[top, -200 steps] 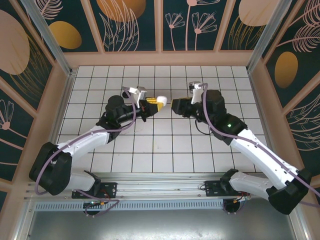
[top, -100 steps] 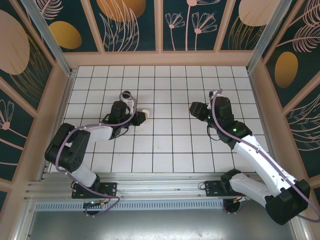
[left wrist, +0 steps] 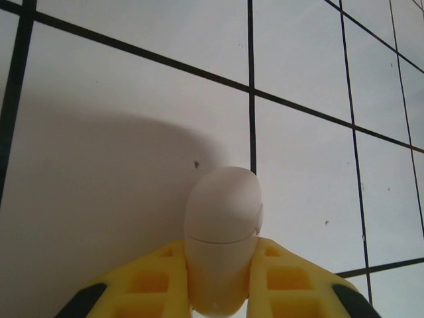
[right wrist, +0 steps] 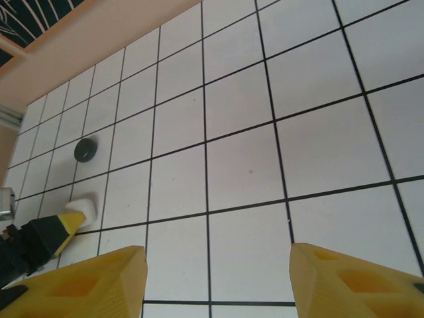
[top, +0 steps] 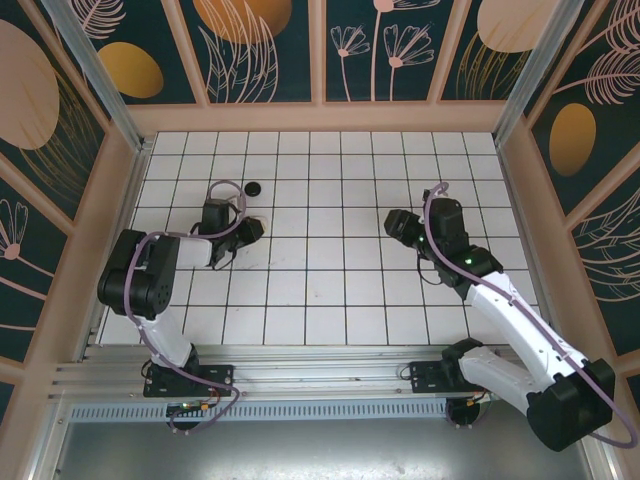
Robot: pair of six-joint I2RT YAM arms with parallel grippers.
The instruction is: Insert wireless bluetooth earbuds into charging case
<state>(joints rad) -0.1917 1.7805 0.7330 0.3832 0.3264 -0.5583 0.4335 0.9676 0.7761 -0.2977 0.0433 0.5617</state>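
A white, egg-shaped charging case [left wrist: 222, 228] with its lid closed is pinched between the yellow fingers [left wrist: 149, 281] of my left gripper [left wrist: 222, 268], just above the tiled floor. In the top view the left gripper [top: 250, 230] sits low at the left of the floor. The right wrist view catches the case [right wrist: 83, 207] at the tip of that left gripper [right wrist: 69, 222]. My right gripper [right wrist: 218, 265] is open over bare tiles, nothing between its fingers [right wrist: 99, 278], and in the top view it [top: 393, 225] is right of centre. No earbuds are in view.
A round black puck [top: 253, 187] lies on the floor just behind the left gripper, and the puck [right wrist: 86, 149] also appears far left in the right wrist view. White tiles [top: 320, 260] stretch between the two arms. Tan walls [top: 320, 118] ring the floor.
Both arms pulled apart from the centre. The left swung back left and down with the case; the right drew back right. The black puck came into sight.
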